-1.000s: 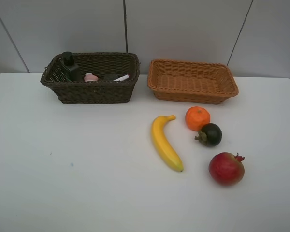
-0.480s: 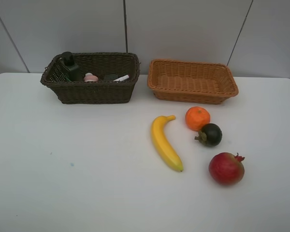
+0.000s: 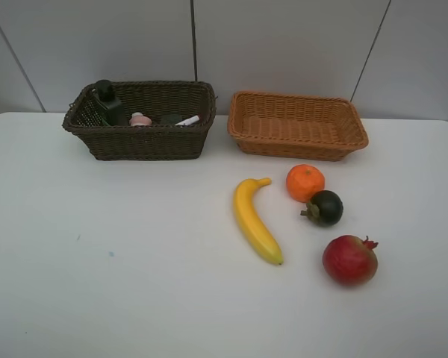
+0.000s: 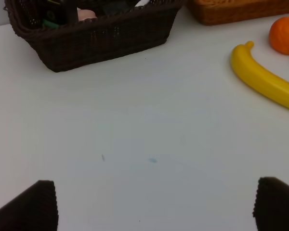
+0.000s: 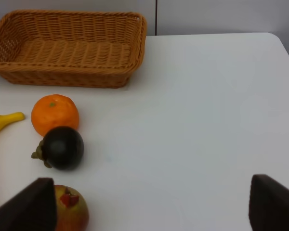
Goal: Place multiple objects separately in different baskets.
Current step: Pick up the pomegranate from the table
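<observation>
Nothing had shifted since the earlier frame: every fruit and both baskets lay exactly where they had been, and neither hand had changed its spread. On the white table (image 3: pixel 134 261) the dark brown basket (image 3: pixel 138 142) stood at the back left, holding the black bottle (image 3: pixel 106 101) upright in its far left corner, the small pink bottle (image 3: pixel 140 119) near the middle and the white-pink marker (image 3: pixel 188 120) toward its right end; a dark shape between those two may have been the black eraser block (image 3: pixel 169 118), though it was too dim to tell. Just beside it to the right stood the light orange-brown basket (image 3: pixel 299 145). In front of that basket lay the yellow banana (image 3: pixel 255 220), the orange (image 3: pixel 305 183), the dark purple mangosteen (image 3: pixel 325 208) just beside the orange, and the red pomegranate (image 3: pixel 349 259) nearest the front edge. The left hand (image 4: pixel 149 207) was released, its fingers spread wide over bare table, with the banana ahead and toward the robot's right and the dark basket farther ahead, all well apart from it. The right hand (image 5: pixel 149 204) was likewise released and grasping nothing; the pomegranate sat just beside its left finger, partly hidden by it, with the mangosteen and orange beyond and the light basket farthest.
</observation>
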